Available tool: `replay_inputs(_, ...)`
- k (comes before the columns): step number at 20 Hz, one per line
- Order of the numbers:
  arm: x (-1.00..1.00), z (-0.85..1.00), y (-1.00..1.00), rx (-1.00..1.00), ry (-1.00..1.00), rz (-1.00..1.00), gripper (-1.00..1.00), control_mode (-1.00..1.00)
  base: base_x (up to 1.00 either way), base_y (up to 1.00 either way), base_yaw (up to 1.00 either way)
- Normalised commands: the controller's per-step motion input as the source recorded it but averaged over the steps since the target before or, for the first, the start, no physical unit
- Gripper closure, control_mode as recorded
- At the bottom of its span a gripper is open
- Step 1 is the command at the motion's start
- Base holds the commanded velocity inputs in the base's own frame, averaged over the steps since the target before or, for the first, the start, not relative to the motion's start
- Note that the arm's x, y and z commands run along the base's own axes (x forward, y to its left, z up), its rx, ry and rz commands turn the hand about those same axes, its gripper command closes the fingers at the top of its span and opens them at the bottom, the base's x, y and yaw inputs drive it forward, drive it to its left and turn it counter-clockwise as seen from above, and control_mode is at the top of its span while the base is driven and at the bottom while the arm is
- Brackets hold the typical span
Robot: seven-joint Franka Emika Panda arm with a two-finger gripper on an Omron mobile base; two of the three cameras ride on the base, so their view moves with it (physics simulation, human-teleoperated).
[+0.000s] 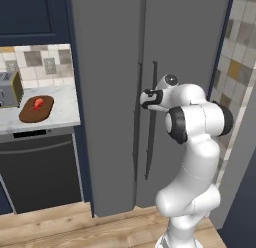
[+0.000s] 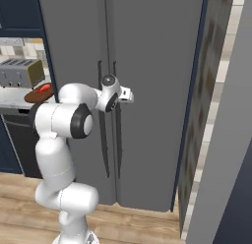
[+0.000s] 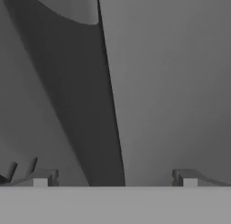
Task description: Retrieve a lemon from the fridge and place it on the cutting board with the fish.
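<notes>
Reaching toward the closed fridge (image 1: 115,92), the arm holds the gripper (image 1: 145,99) level with the upper part of the two long vertical handles (image 1: 151,122), just beside them. In the hand view the fingertips (image 3: 45,178) stand wide apart with nothing between them, facing the seam (image 3: 110,96) where the two doors meet. Whether a finger already touches a handle cannot be told from these views.

Step in hand: opening the fridge, the first stage of the task. Both doors appear shut, so the lemon is presumably inside and hidden. The next move calls for bringing the spread fingers around one handle, closing on it, and pulling along the door's swing arc; the base may need room to back away as the door opens.

The cutting board (image 1: 36,109) lies on the pale counter (image 1: 62,117) to the left of the fridge, just beside the toaster (image 1: 9,89), with the fish (image 1: 37,103) resting on it.

Materials and shapes:
- Fridge doors: flat, matte grey panels, smooth and unmarked; handles are slim dark bars standing off the surface.
- Board: oval, dark reddish-brown, wood-like.
- Fish: small, bright red-orange, glossy in look.
- Toaster: boxy, metallic grey with tan sides.
- Counter: light, smooth slab over a dark appliance front (image 1: 40,167).
- Backsplash (image 1: 42,62): square tiles in cream, grey and tan.
- Floor (image 1: 65,227): light wooden planks.
</notes>
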Motion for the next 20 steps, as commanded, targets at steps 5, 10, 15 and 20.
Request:
replay_inputs(5, 0.23, -0.22, 0.00, 0.00, 0.00, 0.00, -1.00, -1.00, 0.00, 0.00, 0.00)
replay_inputs(10, 0.28, -0.10, 0.00, 0.00, 0.00, 0.00, -1.00, -1.00, 0.00, 0.00, 0.00)
replay_inputs(15, 0.31, 0.00, 0.00, 0.00, 0.00, 0.00, -1.00, -1.00, 0.00, 0.00, 0.00)
replay_inputs(20, 0.24, -0.02, 0.00, 0.00, 0.00, 0.00, 1.00, -1.00, 0.00, 0.00, 0.00)
